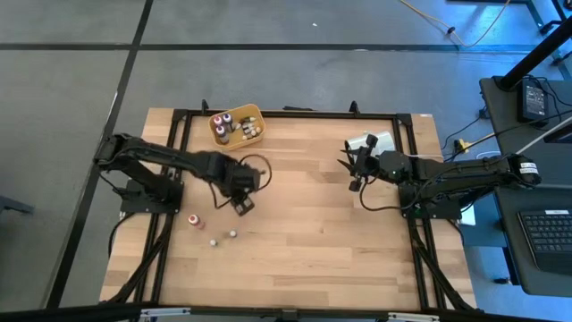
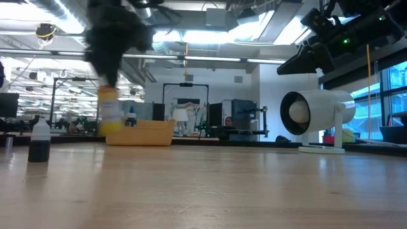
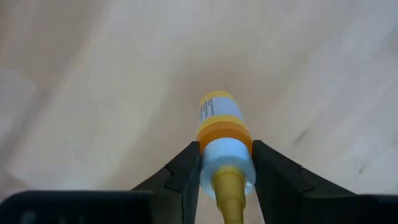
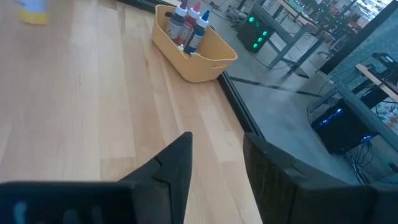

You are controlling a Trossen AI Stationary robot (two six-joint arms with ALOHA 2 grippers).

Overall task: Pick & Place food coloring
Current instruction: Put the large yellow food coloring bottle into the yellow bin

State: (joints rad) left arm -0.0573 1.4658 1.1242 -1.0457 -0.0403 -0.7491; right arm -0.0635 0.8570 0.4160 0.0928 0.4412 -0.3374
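Note:
My left gripper (image 1: 242, 205) (image 3: 226, 149) hangs over the table's left half, shut on a small yellow-orange food coloring bottle (image 3: 219, 115) (image 2: 109, 109). Three more small bottles stand loose on the wood near it (image 1: 194, 220) (image 1: 214, 241) (image 1: 232, 235); one dark one with a white cap (image 2: 39, 141) shows in the low view. Several bottles stand upright in the yellow-orange tray (image 1: 253, 114) (image 4: 205, 62) at the far edge. My right gripper (image 1: 355, 179) (image 4: 217, 158) waits open over the table's right half, touching nothing. My left gripper pinches the yellow bottle between its two fingers at the pale collar (image 3: 227, 158) just under the nozzle, above the orange band. The fingers (image 3: 189, 162) come from above, pointing down. The bottle hangs upright below them, nozzle up, and its base is well clear of the table.
A large white cylinder (image 1: 371, 141) (image 2: 315, 114) sits on the table's far right, beside my right arm. A black frame (image 1: 295, 112) runs around the table's edges. Bare wood (image 1: 304, 224) lies between the two arms and toward the near edge.

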